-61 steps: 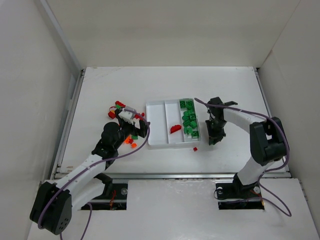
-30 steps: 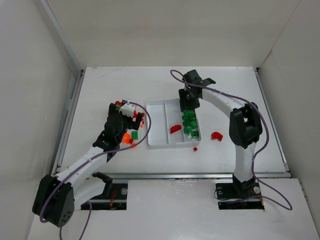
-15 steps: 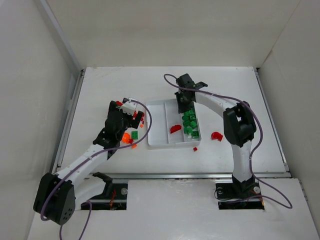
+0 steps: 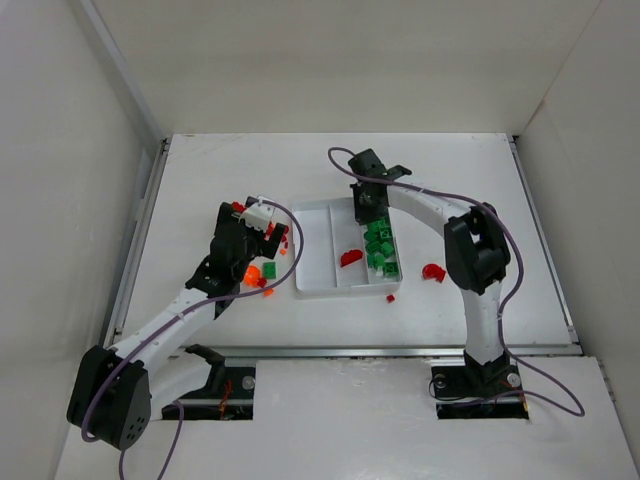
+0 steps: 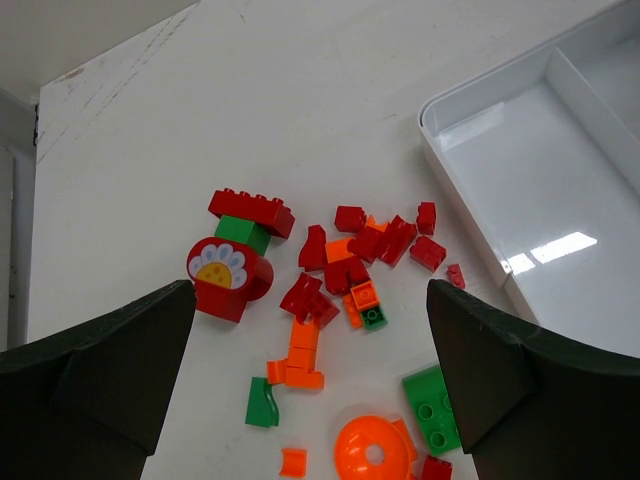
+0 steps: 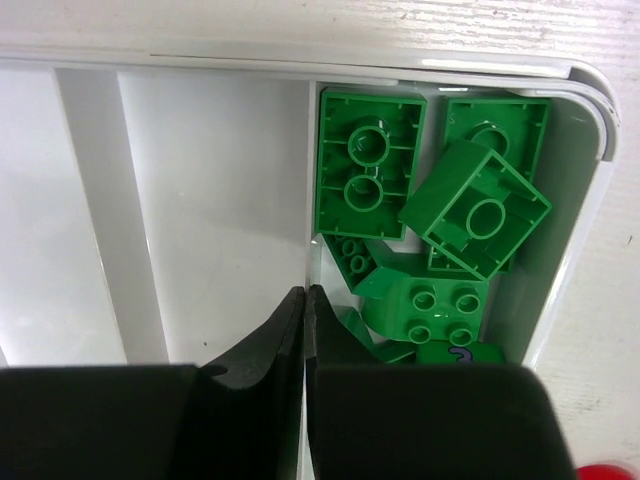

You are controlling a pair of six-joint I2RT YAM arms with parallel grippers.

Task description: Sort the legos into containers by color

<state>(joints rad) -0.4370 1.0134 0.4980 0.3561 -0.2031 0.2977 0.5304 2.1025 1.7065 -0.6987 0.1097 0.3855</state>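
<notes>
White table [image 4: 240,165], plain white walls [image 4: 330,60].

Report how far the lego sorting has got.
Done: green bricks lie in the tray's right compartment; one red piece lies in the middle one. In hand: nothing; the right end effector is shut over the tray, the left end effector open over the pile. Left: that mixed pile and two red pieces beside the tray.

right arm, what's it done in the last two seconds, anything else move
The right gripper swung from the table right of the tray to the tray's far end, above the green legos, fingers shut. Where it had been, a red curved lego now shows. The left gripper edged away from the base, open over the loose pile. Tray and contents stayed put.
</notes>
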